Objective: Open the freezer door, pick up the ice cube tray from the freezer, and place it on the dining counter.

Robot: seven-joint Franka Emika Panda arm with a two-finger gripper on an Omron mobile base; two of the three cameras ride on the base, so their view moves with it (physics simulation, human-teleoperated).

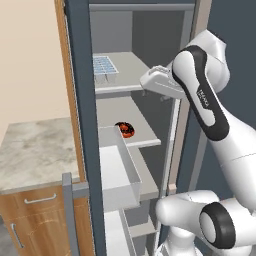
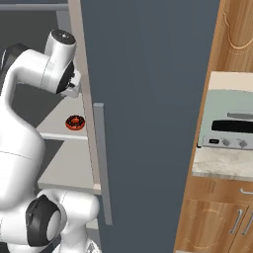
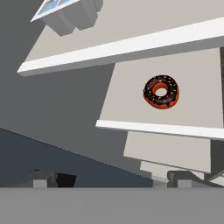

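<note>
The freezer door [image 1: 80, 100] stands open, seen edge-on, with a white inner bin [image 1: 120, 175] facing the shelves. Inside the freezer [image 1: 150, 30], the pale blue ice cube tray [image 1: 104, 67] rests on an upper grey shelf, and in the hand view it is the gridded corner [image 3: 57, 6] at top left. My gripper [image 1: 146, 82] hovers at that shelf's front right edge, right of the tray and apart from it. In the hand view the gripper [image 3: 113, 179] is open and holds nothing. The dining counter is out of view.
A chocolate donut [image 1: 125, 129] [image 3: 161, 91] lies on the shelf below the tray. The matching dark door [image 2: 148, 99] stays shut on the right. A marble-topped wooden cabinet [image 1: 35, 150] stands left of the open door, and a toaster oven [image 2: 230, 123] sits on the right.
</note>
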